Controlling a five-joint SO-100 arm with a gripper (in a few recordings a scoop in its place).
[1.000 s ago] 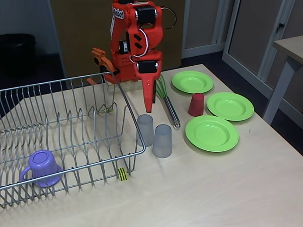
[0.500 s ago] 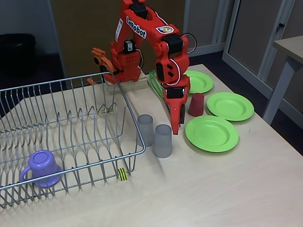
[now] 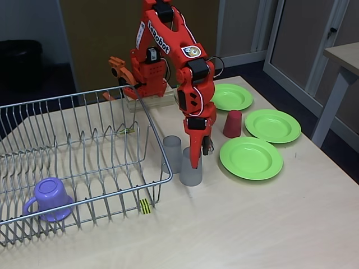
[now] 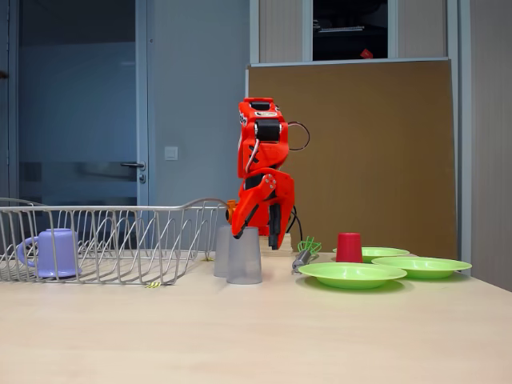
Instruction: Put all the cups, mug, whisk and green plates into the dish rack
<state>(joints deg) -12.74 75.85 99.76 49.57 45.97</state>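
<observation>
A pale wooden table fills the foreground in both fixed views. Behind the table stands a brown board, and left of that board are a grey wall with a light switch and a glass door. Right of the table, a second table's corner and leg show.

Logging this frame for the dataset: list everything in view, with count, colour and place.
dish rack: one, silver wire, left part of the table
mug: one, lilac, upside down inside the rack
grey cups: two, translucent, beside the rack's right end
red cup: one, upside down between the plates
green plates: three, lime, right side
whisk: one, green loops, lying behind the arm
table: one, light wood
gripper: one, orange, open, pointing down at the nearer grey cup
</observation>
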